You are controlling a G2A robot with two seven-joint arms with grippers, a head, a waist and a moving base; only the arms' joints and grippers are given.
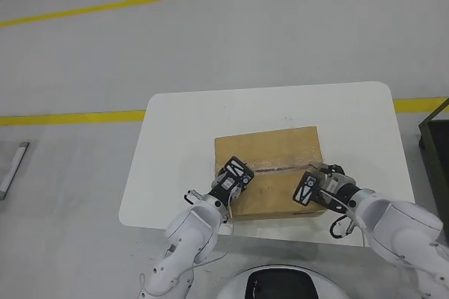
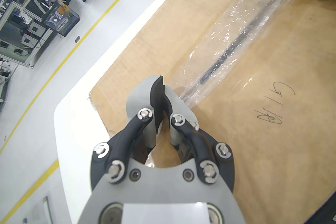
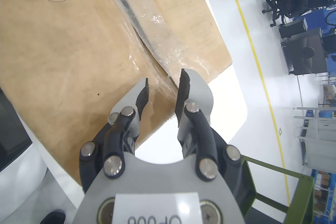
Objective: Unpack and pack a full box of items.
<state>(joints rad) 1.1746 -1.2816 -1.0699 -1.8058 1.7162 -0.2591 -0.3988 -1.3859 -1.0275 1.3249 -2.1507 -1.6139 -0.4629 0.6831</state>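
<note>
Presently we record one cardboard box (image 1: 268, 149), closed, lying at the centre of the white desk (image 1: 176, 134) in the top view. Seam: runs across the lid, sealed with clear tape (image 2: 236, 25), crinkled and glossy. Left hand (image 2: 158, 93): at the seam's left end in the top view, fingers drawn close together, nothing plainly between them. Right hand (image 3: 164, 80): at the seam's right end, fingers parted to a middling gap, straddling the tape where the flaps gape slightly. Handling, as we judge it: board stiff, though the flaps will bend; if full, the box is likely heavy; film thin, slick, apt to tear. Hold advised: the tape's end at the box edge, or the raised flap edge
</note>
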